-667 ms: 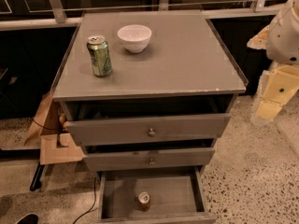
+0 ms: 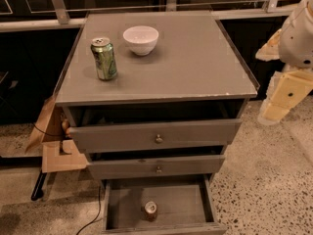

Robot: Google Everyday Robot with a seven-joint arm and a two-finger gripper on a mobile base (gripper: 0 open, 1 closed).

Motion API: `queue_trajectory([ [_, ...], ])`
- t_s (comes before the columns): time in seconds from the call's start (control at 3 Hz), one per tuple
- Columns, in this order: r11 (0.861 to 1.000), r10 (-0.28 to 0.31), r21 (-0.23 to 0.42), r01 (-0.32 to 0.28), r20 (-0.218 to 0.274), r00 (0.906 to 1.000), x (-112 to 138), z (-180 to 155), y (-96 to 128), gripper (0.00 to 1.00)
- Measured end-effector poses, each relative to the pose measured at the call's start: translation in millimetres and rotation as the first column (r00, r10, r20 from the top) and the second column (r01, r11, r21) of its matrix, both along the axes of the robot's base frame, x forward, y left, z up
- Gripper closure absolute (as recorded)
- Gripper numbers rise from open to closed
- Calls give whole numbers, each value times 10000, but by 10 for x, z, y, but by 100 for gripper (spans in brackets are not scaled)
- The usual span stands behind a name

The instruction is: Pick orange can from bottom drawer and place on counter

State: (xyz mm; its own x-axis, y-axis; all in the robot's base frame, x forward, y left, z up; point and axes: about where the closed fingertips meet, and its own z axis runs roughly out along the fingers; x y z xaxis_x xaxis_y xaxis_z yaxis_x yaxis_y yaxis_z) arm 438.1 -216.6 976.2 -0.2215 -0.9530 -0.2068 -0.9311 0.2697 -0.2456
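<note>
The gripper [image 2: 282, 96] hangs at the right edge of the view, beside the cabinet and higher than its counter, well apart from everything on or in it. It is made of cream, blocky plastic parts below a rounded white arm shell; whether it is open or closed cannot be told, and it holds nothing that can be seen.

The orange can [image 2: 150, 210] stands upright in the bottom drawer [image 2: 194, 207], near the low front panel and roughly midway between the side walls. It is a small cylinder with an orange-brown side and a shiny silver top facing the camera. The drawer is pulled out, a deep grey wooden box with a plain, matt floor.

Above it, the middle drawer [image 2: 122, 168] and the top drawer [image 2: 205, 132] are pulled out less far, each with a small round brass knob [image 2: 158, 139] in the middle of its flat grey front.

The counter [image 2: 195, 58] is a smooth grey square slab with chipped, pale spots along its front edge. On its left part a green can [image 2: 104, 58] stands upright, and just behind it to the right sits a round, glossy white bowl [image 2: 141, 39].

A brown cardboard box [image 2: 56, 153] leans at the cabinet's left side on the speckled stone floor [image 2: 264, 180].
</note>
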Motion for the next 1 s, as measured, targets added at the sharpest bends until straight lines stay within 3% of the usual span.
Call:
queue_trajectory([
  [0.33,9993,-139,335,135,113,9998,-18,-113,22,42],
  [0.67,9920,-294,1231,285,53,9996,-64,-523,161,65],
  [1.0,9688,-399,2432,482,-388,9985,-87,-1246,364,89],
])
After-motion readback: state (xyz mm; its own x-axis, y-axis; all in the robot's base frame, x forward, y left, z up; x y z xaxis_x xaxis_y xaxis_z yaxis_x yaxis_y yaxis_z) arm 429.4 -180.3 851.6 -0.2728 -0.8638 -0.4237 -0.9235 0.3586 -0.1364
